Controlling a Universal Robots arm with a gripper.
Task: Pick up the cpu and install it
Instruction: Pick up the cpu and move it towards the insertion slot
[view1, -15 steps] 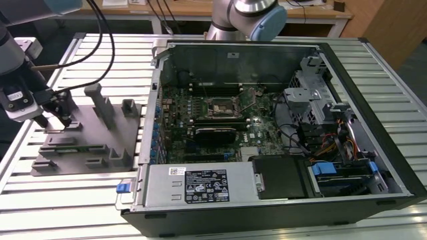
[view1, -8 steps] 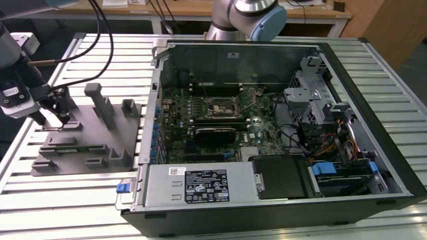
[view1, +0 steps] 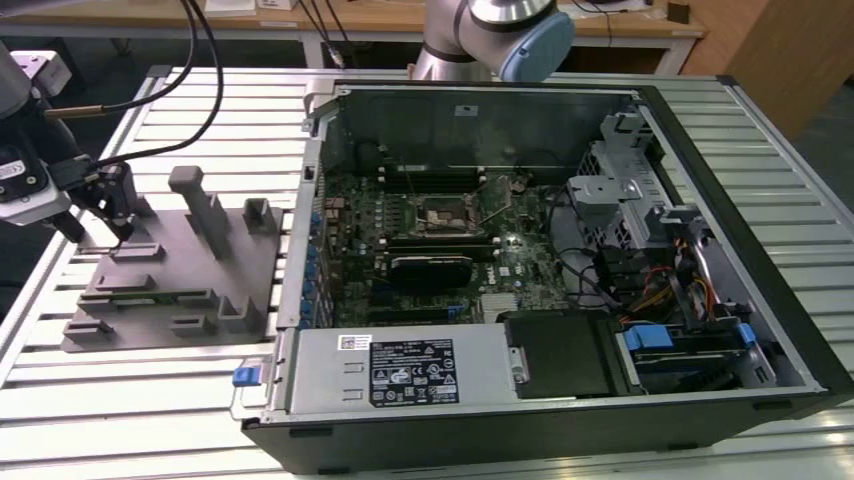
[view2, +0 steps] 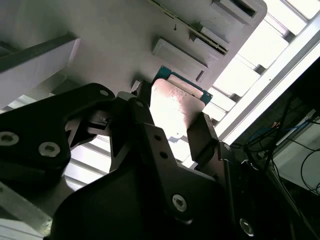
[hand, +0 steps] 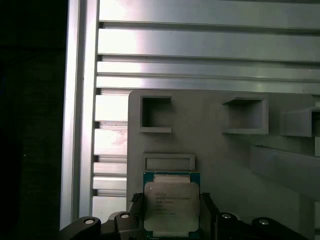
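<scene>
1. In both wrist views the black fingers (hand: 136, 214) of the hand (hand: 171, 222) sit closest to the lens. They press against two opposite edges of the cpu (hand: 171, 200), so the hand is clenched on the chip and grasps it by its sides.
2. The cpu is a pale silver plate on a green board, face up between the fingers. In the second wrist view the hand (view2: 172, 120) frames the chip (view2: 175, 102), which gleams in the light. The chip is lifted off the surface below.
3. Just past the chip lies the grey tray (hand: 215, 155). A shallow rectangular frame (hand: 169, 161) sits just beside the cpu, and two square pockets (hand: 156, 114) lie farther along.
4. In the exterior view the hand (view1: 118, 228) hangs over the tray (view1: 160, 290) at the exterior view's left, fingertips pointing down and close to its surface. Upright grey posts (view1: 200, 205) rise from the tray nearby.
5. The table (view1: 147, 400), made of pale metal slats, carries the tray and, just beside it toward the exterior view's right, an open computer case (view1: 467, 130).
6. Inside the case the power supply (view1: 400, 370) sits at the near edge, with the motherboard (view1: 400, 215) beyond it. The black-framed socket (view1: 443, 212) lies near the board's middle, well apart from the hand.
7. Behind the case stands the arm (view1: 461, 45), and past it a wooden desk (view1: 400, 18).
</scene>
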